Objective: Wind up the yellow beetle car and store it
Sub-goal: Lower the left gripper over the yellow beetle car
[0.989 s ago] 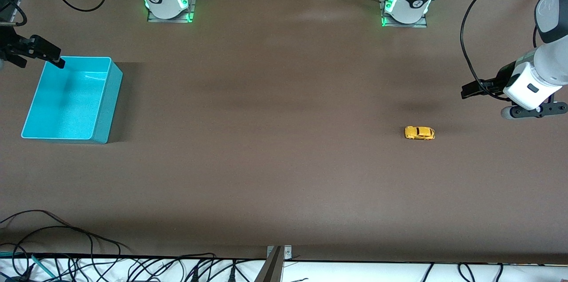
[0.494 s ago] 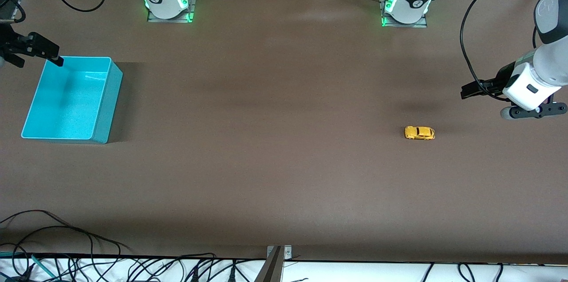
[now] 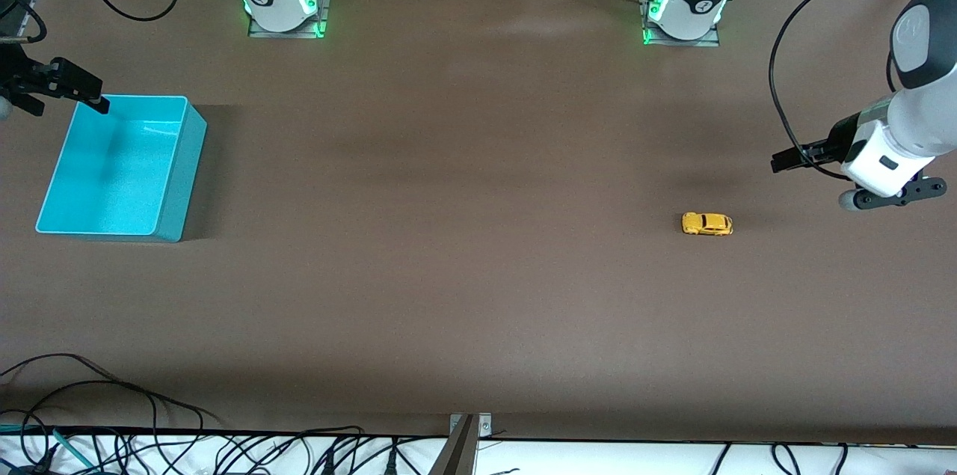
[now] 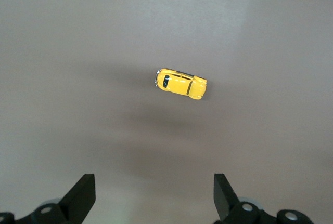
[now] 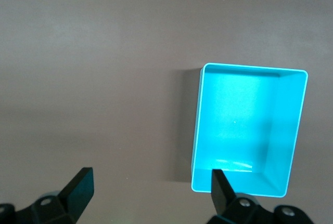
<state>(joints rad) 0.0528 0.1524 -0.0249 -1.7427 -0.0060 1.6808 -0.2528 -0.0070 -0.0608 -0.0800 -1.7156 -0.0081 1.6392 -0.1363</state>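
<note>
Nothing is done yet: the car [image 3: 706,224] sits untouched on the counter [image 3: 463,250], the bin [image 3: 179,168] empty. Both tools, left [image 4: 153,195] and right [image 5: 148,190], hang open.

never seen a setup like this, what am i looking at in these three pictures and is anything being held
Two white robot arms stand at a brown table. The wide picture comes from a high camera facing them; the other two come from cameras on each arm's wrist. A tiny yellow beetle-shaped toy car sits on the table, and an empty turquoise plastic bin sits at the right arm's end. The left hand is open above the table near the car. The right hand is open by the bin. Nothing is held.
</note>
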